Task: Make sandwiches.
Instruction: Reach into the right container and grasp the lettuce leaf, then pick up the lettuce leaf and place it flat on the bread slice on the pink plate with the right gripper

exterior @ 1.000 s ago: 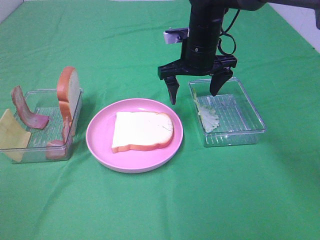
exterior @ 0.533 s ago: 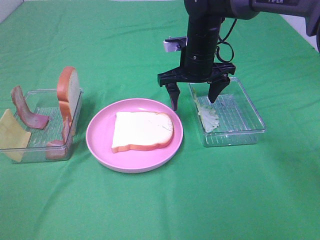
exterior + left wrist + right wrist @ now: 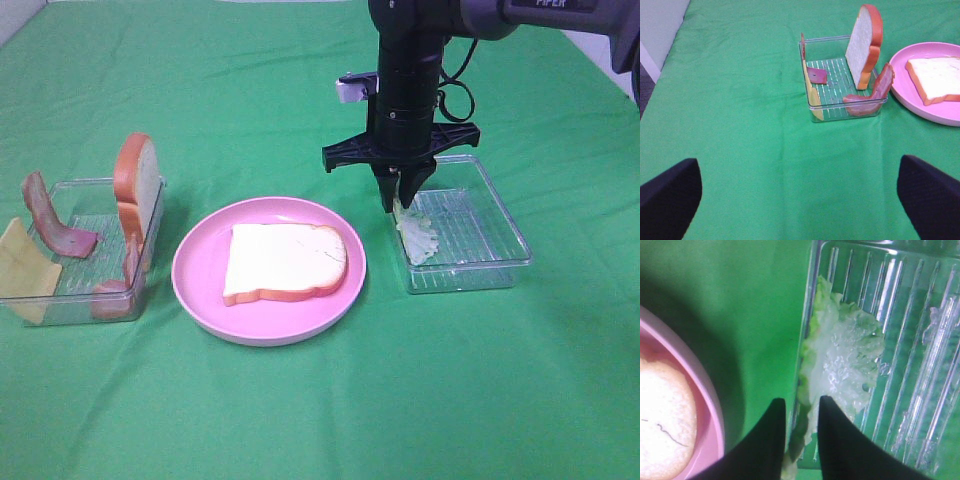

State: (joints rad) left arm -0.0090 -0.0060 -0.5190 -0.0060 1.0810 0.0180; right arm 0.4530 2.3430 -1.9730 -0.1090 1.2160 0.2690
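A white bread slice (image 3: 285,262) lies flat on the round pink plate (image 3: 200,300). My right gripper (image 3: 400,200) points straight down at the left wall of the right clear tray (image 3: 480,240), its fingers pinched on the edge of the pale-green lettuce leaf (image 3: 418,238). The right wrist view shows the leaf (image 3: 840,360) between the nearly closed fingers (image 3: 772,440). A second bread slice (image 3: 135,180) stands upright in the left clear tray (image 3: 75,300) with bacon strips (image 3: 55,220) and a yellow cheese square (image 3: 20,270). My left gripper (image 3: 800,200) is open and empty, short of that tray (image 3: 845,112).
Green cloth covers the whole table. The left wrist view shows the upright bread (image 3: 865,45), a bacon strip (image 3: 872,92), the cheese (image 3: 812,92) and the plate's edge (image 3: 935,112). The table's left edge shows in that view's corner.
My right gripper has come down to the right tray's left wall and closed from wide open onto the lettuce leaf. The left arm has not visibly moved.
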